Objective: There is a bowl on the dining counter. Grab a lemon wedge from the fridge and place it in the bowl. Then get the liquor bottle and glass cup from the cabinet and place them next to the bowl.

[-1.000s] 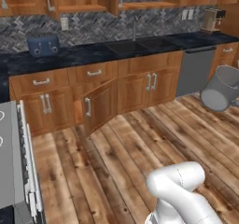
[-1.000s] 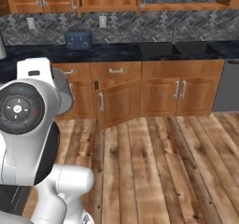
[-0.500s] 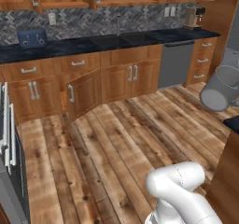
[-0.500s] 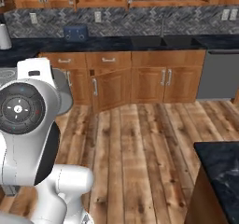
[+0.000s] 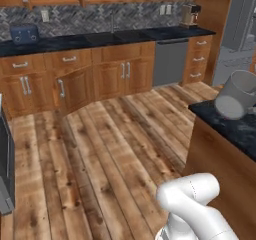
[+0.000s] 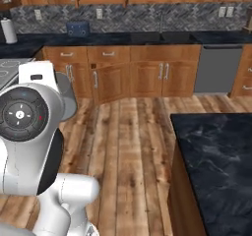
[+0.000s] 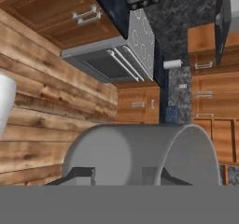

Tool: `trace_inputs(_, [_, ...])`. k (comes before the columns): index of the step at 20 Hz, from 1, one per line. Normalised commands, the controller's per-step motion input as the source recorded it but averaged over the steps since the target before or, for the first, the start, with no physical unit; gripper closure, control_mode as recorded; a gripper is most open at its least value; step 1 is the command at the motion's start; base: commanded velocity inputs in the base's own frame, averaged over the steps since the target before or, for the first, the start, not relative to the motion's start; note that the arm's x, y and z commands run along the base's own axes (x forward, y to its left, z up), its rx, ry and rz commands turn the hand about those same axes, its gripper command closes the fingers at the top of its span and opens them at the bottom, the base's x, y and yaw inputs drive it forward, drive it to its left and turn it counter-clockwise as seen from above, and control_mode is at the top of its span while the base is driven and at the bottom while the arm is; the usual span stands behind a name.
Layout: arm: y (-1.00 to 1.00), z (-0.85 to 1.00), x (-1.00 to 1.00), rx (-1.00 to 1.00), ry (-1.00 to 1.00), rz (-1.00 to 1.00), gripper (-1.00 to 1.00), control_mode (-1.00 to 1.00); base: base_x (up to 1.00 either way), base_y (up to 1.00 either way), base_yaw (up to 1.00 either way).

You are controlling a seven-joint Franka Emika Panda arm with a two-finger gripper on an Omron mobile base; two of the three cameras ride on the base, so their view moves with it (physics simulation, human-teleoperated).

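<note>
Wooden plank flooring point(image 5: 110, 149) spreads under the robot, and nearest to the camera on the hand lies the glass cup point(image 7: 140, 155), a grey translucent tumbler carried upright, with the fingers point(image 7: 79, 174) clamped against its wall from both sides. In the left base view the same cup point(image 5: 236, 95) hangs in the air over the floor, short of the near corner of the dining counter point(image 5: 235, 129), not resting on it. By its look it should be light and stiff but breakable, with a smooth, slippery wall, so a hold across the middle of the cylinder seems right, as it is now, with a gentle set-down rather than a drop. In the right base view the black marbled tabletop point(image 6: 216, 161) shows bare stone on this corner, and I cannot see the bowl from here, so the spot beside it has yet to be found along the tabletop. Nothing stands between the cup and the stone; the counter's own edge and brown wooden side are the only things to clear. Farther off, across the open floor, run the wooden base cabinets point(image 5: 75, 84) with a grey dishwasher panel point(image 5: 170, 61), and on the far counter a blue toaster point(image 5: 24, 34).
</note>
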Motion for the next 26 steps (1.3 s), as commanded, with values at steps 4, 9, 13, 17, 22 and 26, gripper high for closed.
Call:
trace_inputs(4, [0.0, 0.0, 0.0, 0.0, 0.0, 0.0, 1.0, 1.0, -1.0, -0.73, 0.02])
trace_inputs(9, [0.0, 0.0, 0.0, 0.0, 0.0, 0.0, 1.0, 1.0, -1.0, -0.77, 0.0])
trace_inputs(13, [0.0, 0.0, 0.0, 0.0, 0.0, 0.0, 1.0, 1.0, -1.0, -0.84, 0.0])
trace_inputs(17, [0.0, 0.0, 0.0, 0.0, 0.0, 0.0, 1.0, 1.0, -1.0, -0.89, 0.0])
trace_inputs(22, [0.0, 0.0, 0.0, 0.0, 0.0, 0.0, 1.0, 1.0, -1.0, -0.9, 0.0])
trace_inputs(26, [0.0, 0.0, 0.0, 0.0, 0.0, 0.0, 1.0, 1.0, -1.0, -0.92, 0.0])
